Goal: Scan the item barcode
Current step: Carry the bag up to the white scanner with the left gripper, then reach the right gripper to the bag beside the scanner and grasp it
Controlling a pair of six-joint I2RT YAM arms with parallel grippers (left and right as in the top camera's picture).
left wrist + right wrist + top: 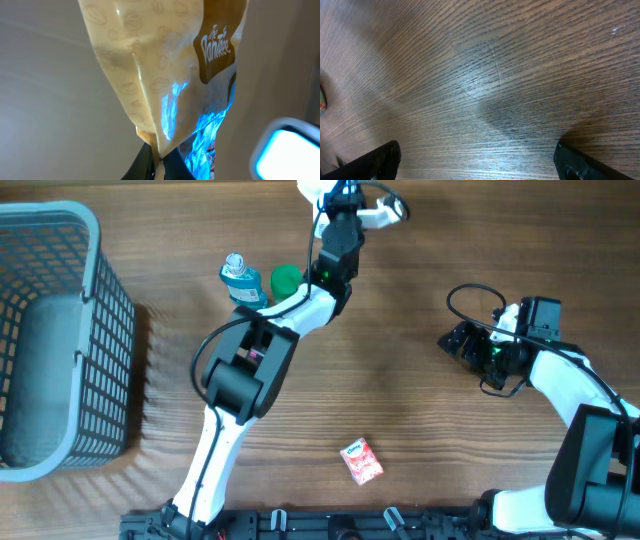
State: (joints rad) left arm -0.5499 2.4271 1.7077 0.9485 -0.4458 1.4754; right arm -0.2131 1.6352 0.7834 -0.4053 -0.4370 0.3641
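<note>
Wood surface (420, 430), grey basket (50, 330) at its left end. Your left gripper (159, 162) is clamped on an edge seam of a cream snack pouch (145, 65), held up at the far side, blue light on its film. Expect it light, soft, crinkly and slick; hold the seam, not the belly. Your right gripper (458, 342) stands wide and empty, low over the wood. A small red sachet (361, 461) lies near the front.

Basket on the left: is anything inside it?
Nothing shows inside the basket; only its grey bottom is visible. Its left edge runs out of the overhead view, so that strip cannot be checked.
</note>
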